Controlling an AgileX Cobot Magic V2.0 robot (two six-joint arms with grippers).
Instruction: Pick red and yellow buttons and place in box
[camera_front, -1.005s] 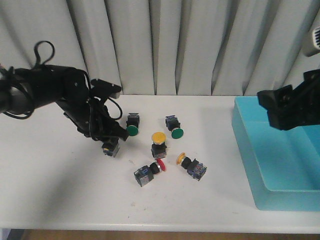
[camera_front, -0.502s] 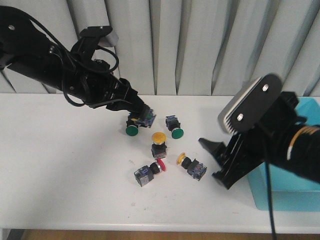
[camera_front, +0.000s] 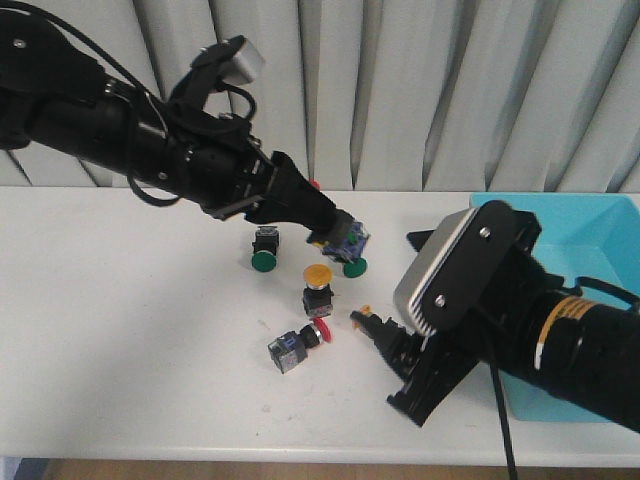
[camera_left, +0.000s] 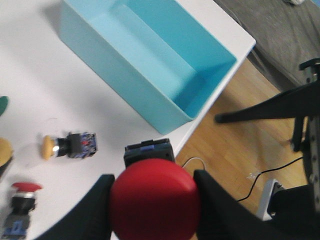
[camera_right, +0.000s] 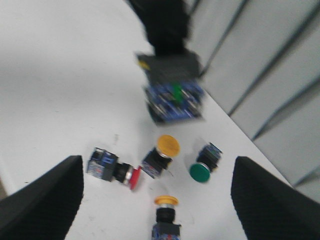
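Jaws clamping tight: the left gripper (camera_left: 152, 210) is gripping a red button (camera_left: 154, 199) above the table (camera_front: 120, 330), while the right gripper (camera_right: 152, 200) is gaping wide, empty. No writing readable. The box (camera_front: 590, 225) is sitting far right.

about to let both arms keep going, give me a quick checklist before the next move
1. Left gripper shut on a red button: ok.
2. Box has bare floor for a drop: ok.
3. Carried button above the box: not ok, it hangs over the table.
4. Right gripper open over a yellow button: ok.
5. Arms clear of each other: cannot tell.
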